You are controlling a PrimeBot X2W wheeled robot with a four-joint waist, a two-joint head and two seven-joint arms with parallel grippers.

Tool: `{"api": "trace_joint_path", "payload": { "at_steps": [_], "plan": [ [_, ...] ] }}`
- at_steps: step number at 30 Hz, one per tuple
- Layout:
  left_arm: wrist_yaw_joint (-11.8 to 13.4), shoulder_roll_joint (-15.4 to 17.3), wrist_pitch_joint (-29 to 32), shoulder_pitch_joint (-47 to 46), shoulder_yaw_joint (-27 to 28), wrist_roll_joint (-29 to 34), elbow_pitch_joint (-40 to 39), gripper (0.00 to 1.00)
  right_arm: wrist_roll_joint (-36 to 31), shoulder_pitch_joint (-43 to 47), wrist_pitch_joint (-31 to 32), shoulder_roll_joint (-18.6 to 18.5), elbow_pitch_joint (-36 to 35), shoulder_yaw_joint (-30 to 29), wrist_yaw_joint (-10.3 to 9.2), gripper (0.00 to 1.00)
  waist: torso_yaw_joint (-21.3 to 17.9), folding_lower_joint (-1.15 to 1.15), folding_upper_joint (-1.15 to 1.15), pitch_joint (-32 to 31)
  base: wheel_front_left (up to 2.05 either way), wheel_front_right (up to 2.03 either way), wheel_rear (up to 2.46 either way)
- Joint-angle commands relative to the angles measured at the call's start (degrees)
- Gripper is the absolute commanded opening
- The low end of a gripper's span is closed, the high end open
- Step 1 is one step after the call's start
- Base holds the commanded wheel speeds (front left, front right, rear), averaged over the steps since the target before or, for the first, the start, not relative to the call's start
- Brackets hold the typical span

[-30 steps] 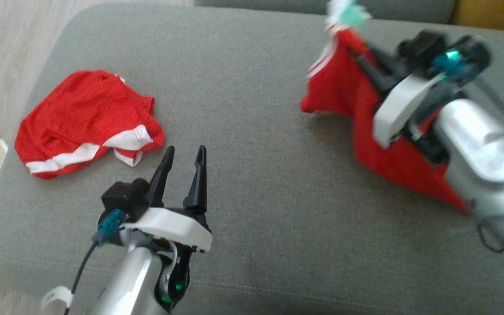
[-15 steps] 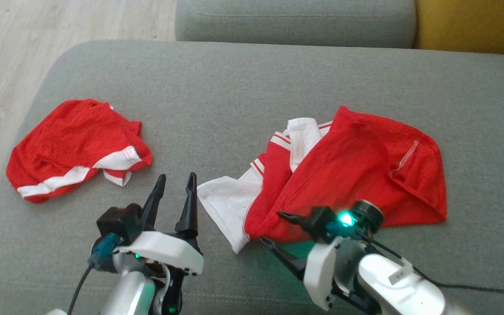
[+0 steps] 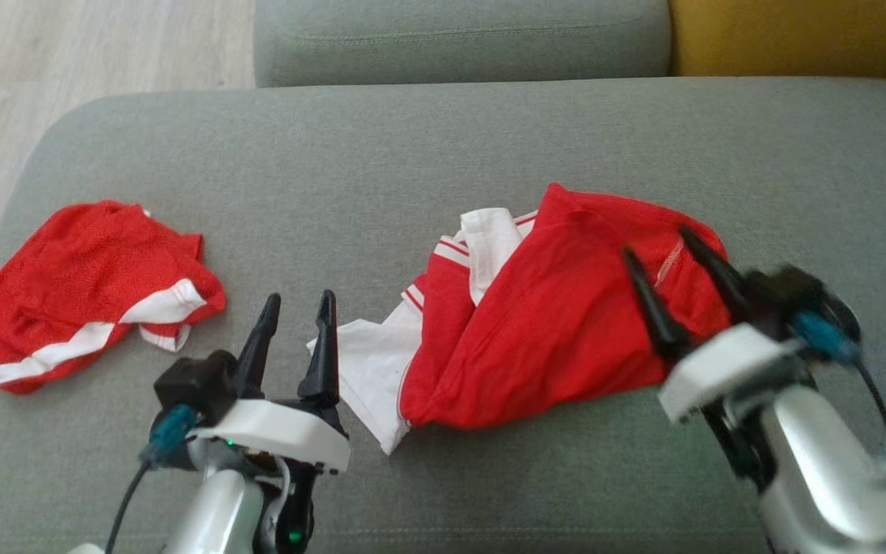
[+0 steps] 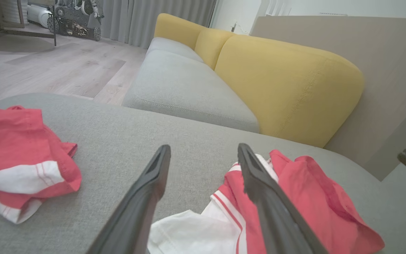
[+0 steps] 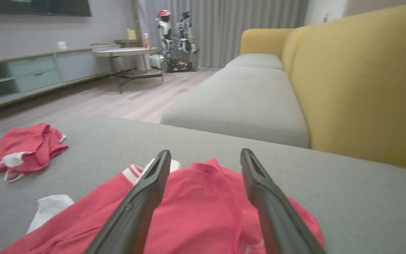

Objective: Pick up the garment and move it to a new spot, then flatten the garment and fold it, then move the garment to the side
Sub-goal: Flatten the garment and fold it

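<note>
Seemingly only the first step is done. At the left end of the grey cushion (image 3: 412,154) a smaller red-and-white garment (image 3: 81,292) lies bunched. Near the cushion's front edge the left gripper (image 3: 300,295) hovers with its fingers spread, holding nothing. Just right of the cushion's middle the red jersey (image 3: 558,331) lies crumpled, with white fabric showing at its left side. Further toward the cushion's right end the right gripper (image 3: 656,241) stands spread and empty above the jersey. Flattening, folding and moving it aside all remain.

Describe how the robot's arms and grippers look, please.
The left gripper and right gripper each have two long, tapered black fingers on a curved white plate, beside a black block with a teal plug and dark cable. The forearms are silver.
</note>
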Motion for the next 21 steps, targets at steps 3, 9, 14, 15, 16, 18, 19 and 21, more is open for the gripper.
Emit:
{"api": "trace_joint_path", "payload": {
  "at_steps": [3,9,14,15,16,18,19,21],
  "plan": [
    [-0.09,0.24,-0.35,-1.01,2.70,-0.09,-3.05,1.00,-2.16,4.26,-3.14,3.00,-2.82,-4.66,-0.04,1.00,-0.93,0.00,0.00,-0.25,0.00,0.00,0.00],
    [-0.22,0.24,-0.35,0.39,3.26,0.00,-4.58,1.00,-3.54,8.04,-5.29,6.32,-3.58,-9.29,-0.04,1.00,-2.32,0.00,0.00,-0.11,0.00,0.00,0.00],
    [-0.48,0.24,-0.35,0.08,2.36,0.16,-4.55,1.00,-3.47,5.21,-3.73,6.55,-2.34,-7.75,-0.04,1.00,-2.33,0.00,0.00,0.92,0.00,0.00,0.00],
    [-0.47,0.24,-0.35,-0.13,2.12,0.14,-4.49,1.00,-3.04,4.20,-3.11,6.32,-1.83,-7.26,-0.04,1.00,-2.16,0.00,0.00,1.31,0.00,0.00,0.00],
    [-0.47,0.24,-0.35,-0.39,1.80,0.13,-4.32,1.00,-2.79,3.02,-2.41,5.76,-1.17,-6.66,-0.04,1.00,-1.95,0.00,0.00,1.74,0.00,0.00,0.00],
    [-0.55,0.24,-0.35,-1.00,1.11,0.17,-3.95,1.00,-1.85,0.32,-0.60,4.40,0.76,-5.24,-0.04,1.00,-1.35,0.00,0.00,2.71,0.00,0.00,0.00],
    [-0.60,0.24,-0.35,-1.33,0.72,0.20,-3.76,1.00,-0.93,-1.21,0.37,3.68,1.86,-4.23,-0.04,1.00,-0.97,0.00,0.00,3.21,0.00,0.00,0.00],
    [-0.68,0.24,-0.35,-1.96,-0.01,0.22,-3.44,1.00,1.79,-4.38,2.36,2.27,4.24,-2.27,-0.04,1.00,-0.09,0.00,0.00,4.11,0.00,0.00,0.00]
  ]
}}
